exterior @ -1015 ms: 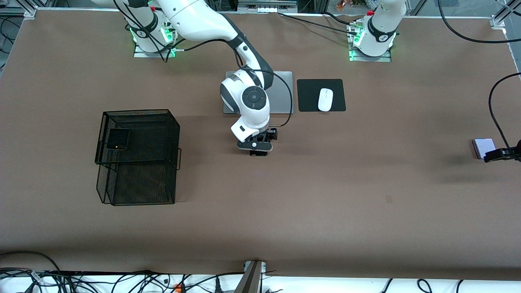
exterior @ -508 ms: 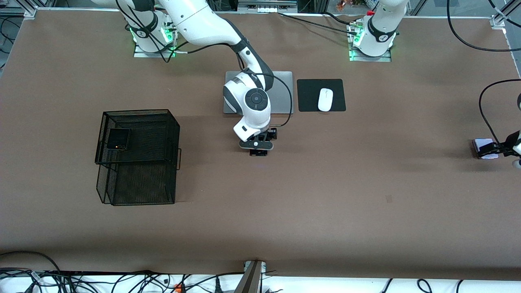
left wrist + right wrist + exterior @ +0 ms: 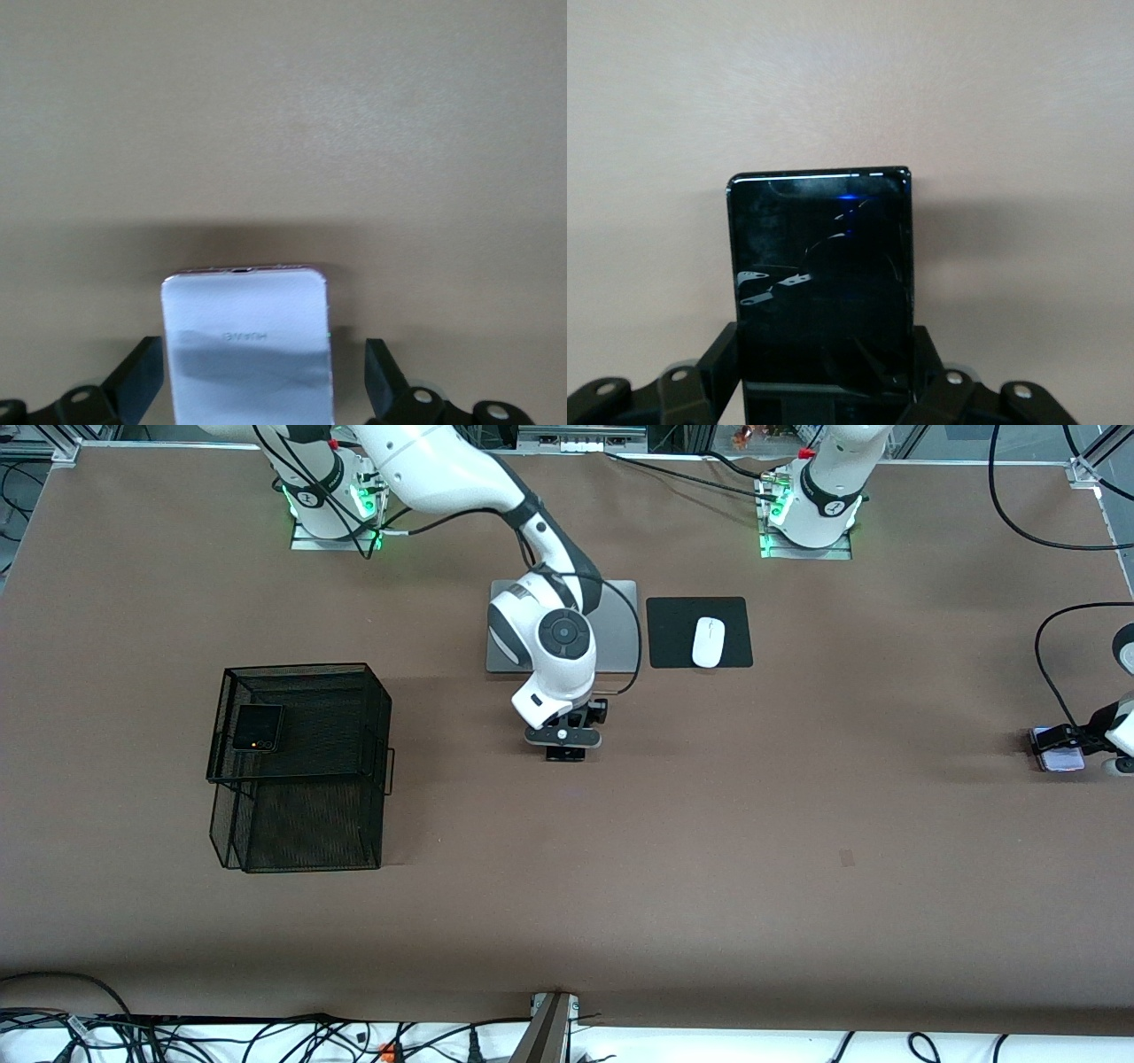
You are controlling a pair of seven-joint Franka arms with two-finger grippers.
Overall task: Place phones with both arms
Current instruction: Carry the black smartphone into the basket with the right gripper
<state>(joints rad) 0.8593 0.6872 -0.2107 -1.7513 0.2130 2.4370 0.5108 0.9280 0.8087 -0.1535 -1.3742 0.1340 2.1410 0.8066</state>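
Now, the front view: the right pincer (image 3: 565, 754) sits low at centre frame on the brown desk (image 3: 709, 850), just below the flat silver laptop (image 3: 616, 627), its fingers clamped shut on a long slim black slab phone whose end shows below them. At the right edge of the frame, the left pincer (image 3: 1060, 746) is down at a small squarish pale lilac-white flip phone (image 3: 1060, 758). In the left part of the frame a small squarish black flip phone (image 3: 258, 728) lies in the top tier of a black wire-mesh basket (image 3: 301, 779).

Left wrist view: the pale flip phone (image 3: 247, 345) lies flat between wide-spread fingers (image 3: 142, 385), a gap on each side, nothing gripped.

Right wrist view: the black slab phone (image 3: 821, 283) is pinched between the fingers (image 3: 718, 363), which press both its long edges.
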